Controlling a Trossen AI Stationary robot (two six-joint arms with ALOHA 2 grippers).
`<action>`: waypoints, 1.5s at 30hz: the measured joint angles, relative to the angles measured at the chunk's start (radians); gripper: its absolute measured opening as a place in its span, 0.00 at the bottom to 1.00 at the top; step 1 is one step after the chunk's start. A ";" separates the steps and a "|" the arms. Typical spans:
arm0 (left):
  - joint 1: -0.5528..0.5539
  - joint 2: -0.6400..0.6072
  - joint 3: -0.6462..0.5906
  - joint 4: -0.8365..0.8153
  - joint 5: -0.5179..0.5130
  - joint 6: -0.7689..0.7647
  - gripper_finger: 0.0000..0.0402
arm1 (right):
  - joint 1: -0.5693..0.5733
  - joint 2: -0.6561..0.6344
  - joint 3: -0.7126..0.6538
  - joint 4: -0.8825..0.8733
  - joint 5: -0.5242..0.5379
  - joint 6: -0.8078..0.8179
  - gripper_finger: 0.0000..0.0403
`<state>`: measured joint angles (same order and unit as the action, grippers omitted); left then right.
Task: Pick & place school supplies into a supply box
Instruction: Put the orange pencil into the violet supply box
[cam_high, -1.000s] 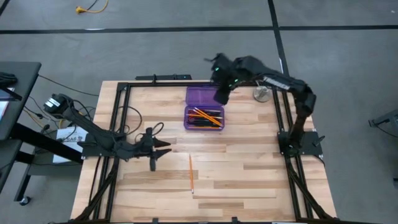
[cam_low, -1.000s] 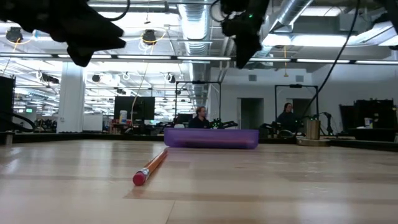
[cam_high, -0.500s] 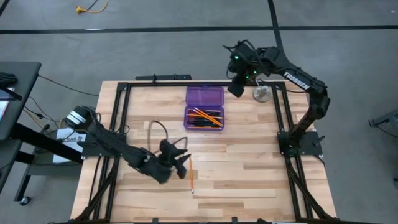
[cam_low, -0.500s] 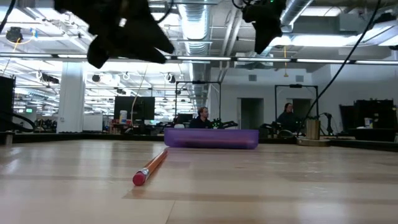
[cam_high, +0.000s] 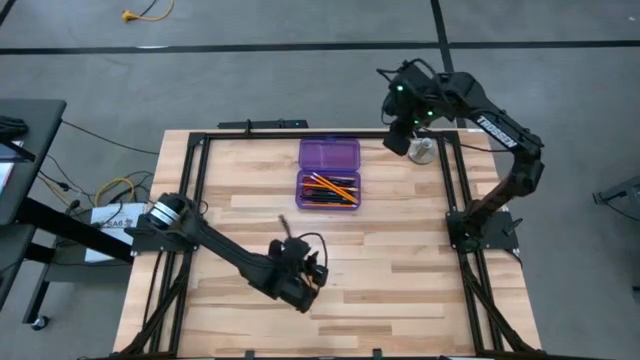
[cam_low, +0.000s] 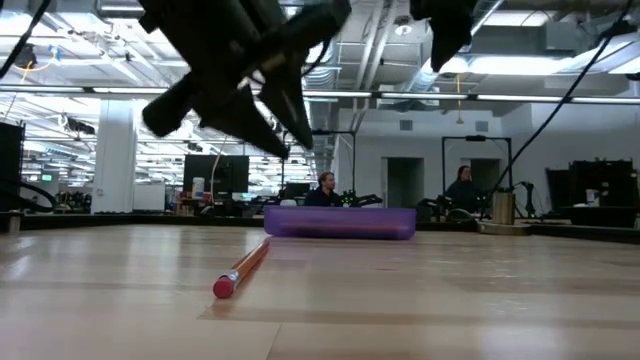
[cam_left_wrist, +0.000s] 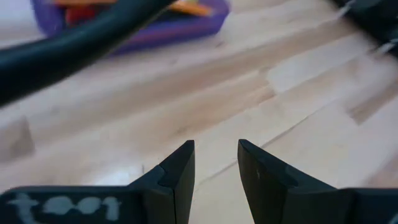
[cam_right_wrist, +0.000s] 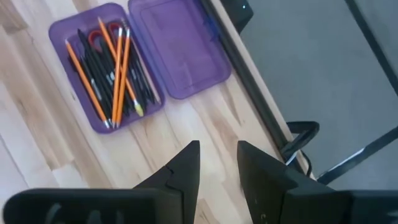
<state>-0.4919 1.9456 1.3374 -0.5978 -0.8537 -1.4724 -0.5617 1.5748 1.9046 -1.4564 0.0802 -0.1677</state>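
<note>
My job is nearly done. The purple supply box (cam_high: 299, 190) sits at the far middle of the bench (cam_high: 400, 250). Its lid (cam_high: 329, 153) lies open and flat beside it. Inside the box I can see orange pencils (cam_right_wrist: 118, 62), black pens (cam_right_wrist: 99, 70) and the red-handled scissors (cam_right_wrist: 99, 36), all lying in a jumble.

One thing is left out. An orange pencil with a pink eraser (cam_low: 243, 268) lies flat on the bare wood, well apart from the box, on the near side. I think that is the last thing to pick up. After that, the lid may need closing.

My left gripper (cam_left_wrist: 216, 163) hangs above the bench, near that pencil. Its jaws are a little apart, with nothing between them. My right gripper (cam_right_wrist: 217, 163) is up high over the far right corner, just beside a round silver disc (cam_high: 424, 151). Its jaws are a little apart too, and they hold nothing.

The bench is pale wood planks with a black frame around it. It stands on a grey floor (cam_high: 300, 70). Behind it is a big, bright room with pipes on the ceiling. Two people (cam_low: 322, 186) are far back there, away from my arms.
</note>
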 joint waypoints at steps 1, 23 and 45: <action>0.001 0.017 0.013 -0.022 0.018 -0.037 0.27 | -0.004 -0.009 0.000 0.001 -0.001 0.000 0.25; -0.009 0.120 0.114 -0.208 0.239 -0.335 0.27 | 0.019 -0.017 0.000 0.009 0.000 0.002 0.25; 0.060 0.190 0.127 -0.193 0.445 -0.283 0.27 | 0.019 -0.017 0.000 0.007 0.000 0.010 0.25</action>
<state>-0.4314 2.1359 1.4647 -0.7908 -0.4087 -1.7559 -0.5430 1.5581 1.9046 -1.4494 0.0803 -0.1577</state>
